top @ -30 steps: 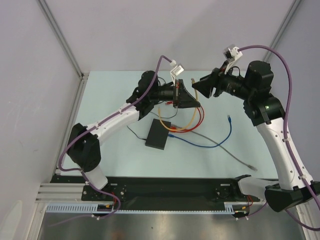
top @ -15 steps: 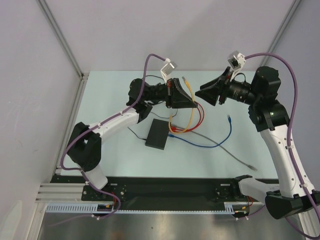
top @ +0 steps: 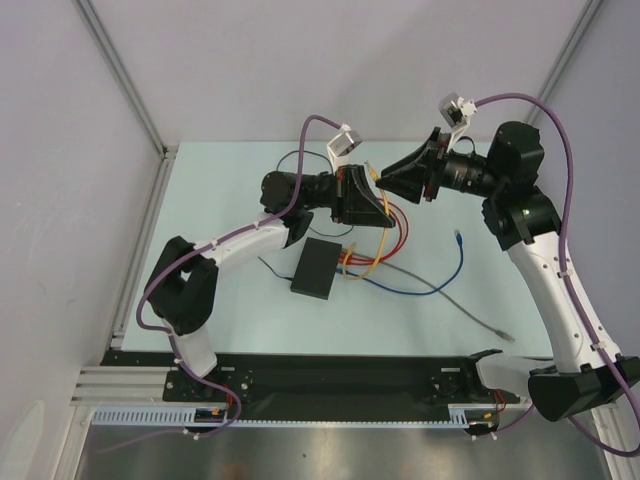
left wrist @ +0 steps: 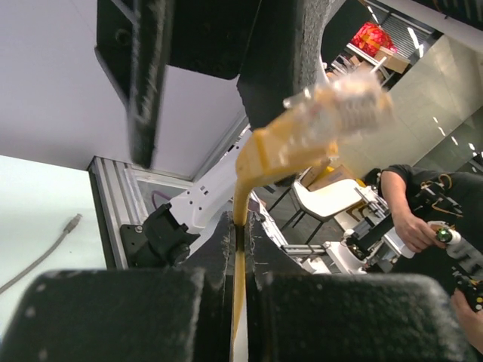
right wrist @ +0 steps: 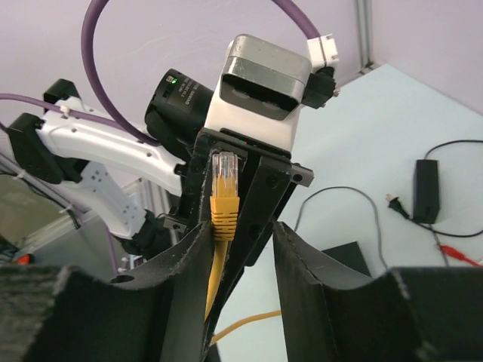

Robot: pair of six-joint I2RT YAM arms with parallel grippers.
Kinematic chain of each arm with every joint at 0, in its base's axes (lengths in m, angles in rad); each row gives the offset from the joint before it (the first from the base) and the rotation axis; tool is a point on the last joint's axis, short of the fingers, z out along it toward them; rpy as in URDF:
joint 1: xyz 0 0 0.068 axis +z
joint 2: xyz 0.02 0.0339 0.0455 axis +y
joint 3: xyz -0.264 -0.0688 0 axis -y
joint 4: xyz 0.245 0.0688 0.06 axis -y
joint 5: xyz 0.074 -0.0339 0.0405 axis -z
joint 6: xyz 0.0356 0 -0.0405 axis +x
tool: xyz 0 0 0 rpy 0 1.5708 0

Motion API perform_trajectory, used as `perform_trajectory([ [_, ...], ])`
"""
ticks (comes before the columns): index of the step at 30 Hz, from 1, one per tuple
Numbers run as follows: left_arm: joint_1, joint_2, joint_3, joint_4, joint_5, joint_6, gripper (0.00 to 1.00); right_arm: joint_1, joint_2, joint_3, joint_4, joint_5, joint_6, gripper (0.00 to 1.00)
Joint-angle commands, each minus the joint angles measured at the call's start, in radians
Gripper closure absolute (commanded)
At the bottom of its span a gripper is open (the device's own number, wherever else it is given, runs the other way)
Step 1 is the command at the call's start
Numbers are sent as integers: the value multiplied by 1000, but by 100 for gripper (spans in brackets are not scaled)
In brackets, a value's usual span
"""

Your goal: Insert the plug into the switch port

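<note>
My left gripper (top: pixel 382 200) is shut on the yellow cable (left wrist: pixel 240 226), pinching it a short way below its plug. The plug (right wrist: pixel 225 188) has a yellow boot and a clear tip, and it stands free above the fingers (left wrist: pixel 336 102). My right gripper (right wrist: pixel 238 249) is open with its jaws either side of the plug, the left finger (right wrist: pixel 181 264) close against the boot. In the top view the two grippers meet above the table's middle, with the right gripper (top: pixel 388 180) at the plug (top: pixel 372 172). The switch is a flat black box (top: pixel 317 268) lying on the table below them; its port does not show.
Red (top: pixel 403 235), blue (top: pixel 458 237) and grey (top: pixel 505 335) cables trail over the table right of the switch. A small black power adapter (right wrist: pixel 426 188) with a thin cord lies at the back. Walls close in the table on both sides.
The left gripper has turned and lifted the yellow plug higher. The right gripper has swung left onto the plug, and its jaws have narrowed a little.
</note>
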Motion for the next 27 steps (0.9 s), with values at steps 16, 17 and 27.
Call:
perform_trajectory([
  [16,-6,40,57,228,-31,-125,100,11,-15,-30,134,-122,181,69],
  [17,-6,38,60,229,-33,-126,100,11,-16,-33,133,-125,186,69],
  [27,-6,29,51,238,-37,-131,100,6,-45,-94,111,-118,157,84],
])
